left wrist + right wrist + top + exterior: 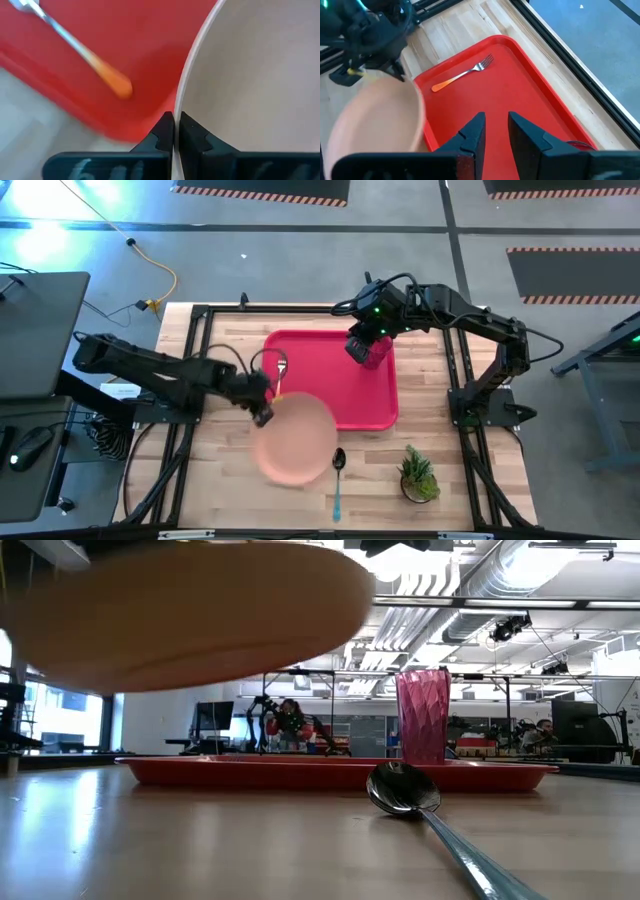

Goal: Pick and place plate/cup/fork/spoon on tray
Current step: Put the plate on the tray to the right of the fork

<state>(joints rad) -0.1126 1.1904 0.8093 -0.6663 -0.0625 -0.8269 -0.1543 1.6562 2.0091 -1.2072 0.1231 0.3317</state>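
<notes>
Two arms are seen over the table (210,470). The plate (294,438) is clamped at its rim by the left gripper (173,131) and held in the air, roughly level, over the tray's (375,405) near-left corner. The fork (464,74) is laid on the tray, tines away from the plate. The spoon (338,482) is laid on the table, handle toward the near edge. The right gripper (495,131) is held apart above the cup (423,715), which stands upright on the tray.
</notes>
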